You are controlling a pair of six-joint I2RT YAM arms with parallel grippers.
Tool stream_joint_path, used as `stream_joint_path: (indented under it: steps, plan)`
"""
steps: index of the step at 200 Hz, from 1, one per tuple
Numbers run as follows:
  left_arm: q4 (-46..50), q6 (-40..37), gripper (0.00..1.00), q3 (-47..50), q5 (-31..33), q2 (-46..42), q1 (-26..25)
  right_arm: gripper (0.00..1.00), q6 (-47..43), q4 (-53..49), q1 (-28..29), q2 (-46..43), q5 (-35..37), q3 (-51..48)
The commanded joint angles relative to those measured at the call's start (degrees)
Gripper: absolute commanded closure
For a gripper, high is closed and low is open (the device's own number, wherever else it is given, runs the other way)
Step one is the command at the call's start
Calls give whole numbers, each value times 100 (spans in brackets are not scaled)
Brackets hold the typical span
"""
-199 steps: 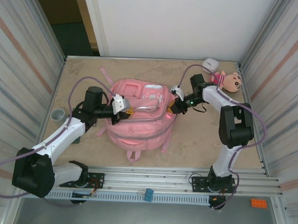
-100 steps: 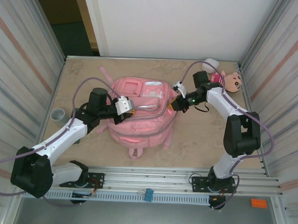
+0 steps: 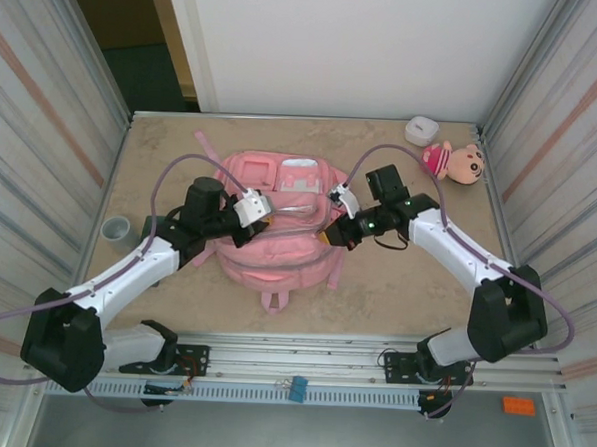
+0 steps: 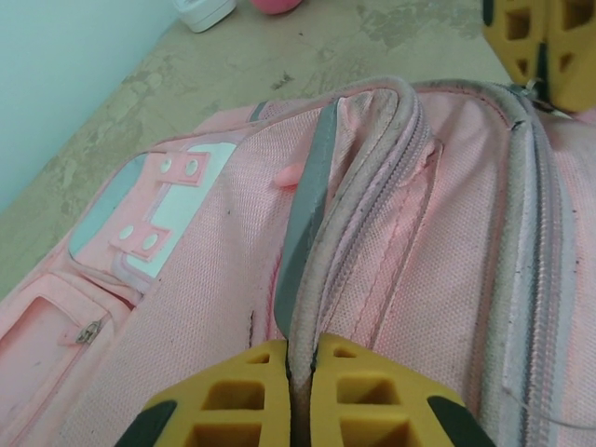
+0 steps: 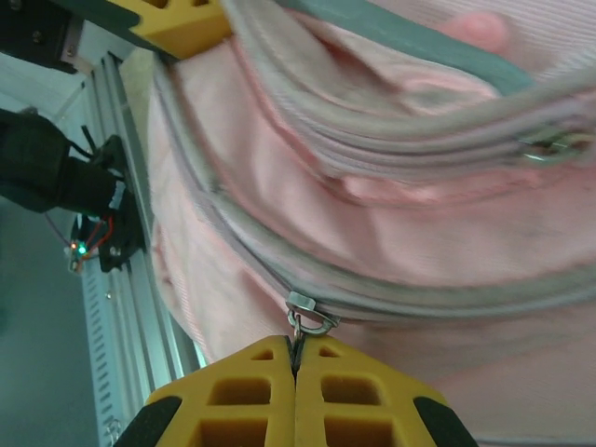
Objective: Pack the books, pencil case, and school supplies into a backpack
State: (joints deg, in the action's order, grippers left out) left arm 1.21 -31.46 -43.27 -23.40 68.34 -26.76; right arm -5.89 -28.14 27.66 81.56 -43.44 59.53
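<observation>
Right pincer [image 5: 296,352] on backpack [image 5: 400,233] zipper pull [image 5: 302,326]

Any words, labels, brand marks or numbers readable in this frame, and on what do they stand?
None can be read.
The backpack has a front patch with pink tabs and pale dots, no letters.
The orange tag on the rig frame is too small to tell whether it bears print.

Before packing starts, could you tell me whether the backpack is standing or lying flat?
Lying flat: the backpack rests on the table, front pockets facing up.
</observation>
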Motion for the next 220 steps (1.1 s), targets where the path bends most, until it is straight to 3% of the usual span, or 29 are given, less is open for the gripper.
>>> stream_joint_path:
  steps: [1,41,55,64,91,102,148,185,220]
  plan:
    - [-701,387,100,-253,672,45,-39,98,1359,1064,316,-320,294,-349]
    - [-927,391,100,-253,344,36,-271,78,2011,1788,345,-260,1109,-761]
    - [-915,402,100,-270,318,55,-302,76,2022,1838,345,-277,1233,-806]
    - [-904,402,100,-271,327,40,-317,77,2009,1811,345,-314,1300,-828]
    - [-851,507,100,-317,601,48,-371,97,1939,1573,347,-669,1504,-893]
    - [-808,576,100,-347,825,91,-416,100,1949,1526,362,-896,1636,-959]
    - [-992,1159,100,-486,1756,394,-622,100,2327,1438,965,-1393,2167,-946]
    - [-1426,1642,100,-692,1741,704,-853,100,3004,1805,1873,-1054,2810,-966]
    - [-1464,1698,100,-1009,1783,1013,-1222,100,3579,2259,2027,-901,3084,-1014]
